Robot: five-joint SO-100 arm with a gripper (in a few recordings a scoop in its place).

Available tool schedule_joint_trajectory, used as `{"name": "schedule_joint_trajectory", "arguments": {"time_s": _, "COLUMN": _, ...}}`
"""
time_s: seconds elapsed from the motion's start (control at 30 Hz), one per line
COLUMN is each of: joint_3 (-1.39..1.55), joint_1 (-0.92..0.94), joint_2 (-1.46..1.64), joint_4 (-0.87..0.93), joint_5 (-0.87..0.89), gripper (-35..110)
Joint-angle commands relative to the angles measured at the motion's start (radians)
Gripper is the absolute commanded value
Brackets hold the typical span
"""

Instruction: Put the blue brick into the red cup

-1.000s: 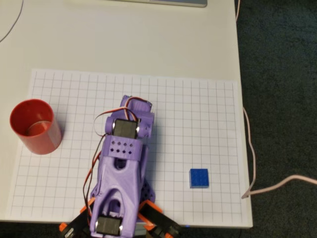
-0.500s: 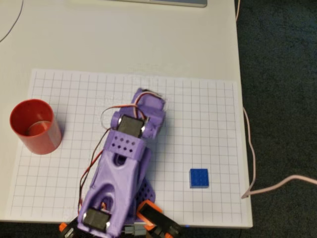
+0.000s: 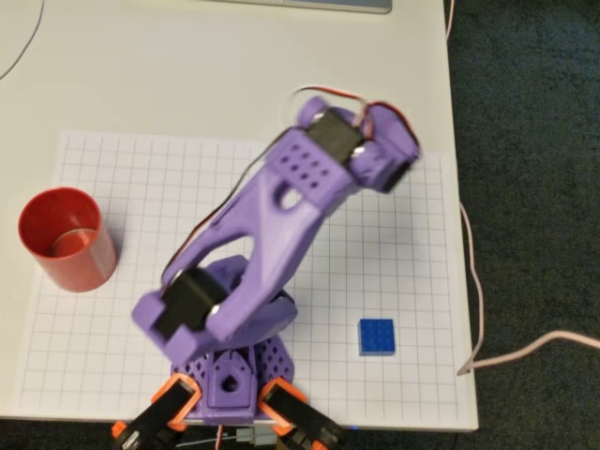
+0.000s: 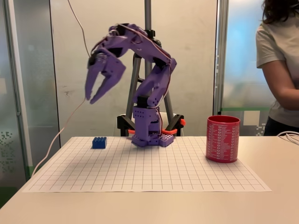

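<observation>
Blue brick (image 4: 99, 142) lies on the grid, well below the shut tool (image 4: 93, 93).

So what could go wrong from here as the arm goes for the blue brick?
1. The pincer hangs shut high above the grid sheet; a descent that lands off-centre could knock the small blue brick aside instead of straddling it.
2. The brick sits near the sheet's right edge in the overhead view, so a nudge could slide it toward the table edge.
3. The red cup stands on the far side, so the carry must cross past the arm's own base; a weak grip might drop the brick.
</observation>
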Motion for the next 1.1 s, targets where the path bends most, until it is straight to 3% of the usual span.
{"name": "schedule_joint_trajectory", "arguments": {"time_s": 0.0, "joint_3": -0.115, "joint_1": 0.164, "joint_2": -0.080, "joint_4": 0.038, "joint_5": 0.100, "gripper": 0}}
{"name": "schedule_joint_trajectory", "arguments": {"time_s": 0.17, "joint_3": -0.156, "joint_1": 0.319, "joint_2": -0.202, "joint_4": 0.103, "joint_5": 0.204, "gripper": 0}}
{"name": "schedule_joint_trajectory", "arguments": {"time_s": 0.67, "joint_3": 0.040, "joint_1": 0.815, "joint_2": -0.029, "joint_4": 0.178, "joint_5": -0.055, "gripper": 0}}
{"name": "schedule_joint_trajectory", "arguments": {"time_s": 0.9, "joint_3": 0.364, "joint_1": 0.735, "joint_2": 0.199, "joint_4": 0.012, "joint_5": 0.107, "gripper": 0}}
{"name": "schedule_joint_trajectory", "arguments": {"time_s": 1.07, "joint_3": 0.425, "joint_1": 0.629, "joint_2": 0.135, "joint_4": -0.029, "joint_5": 0.199, "gripper": 0}}
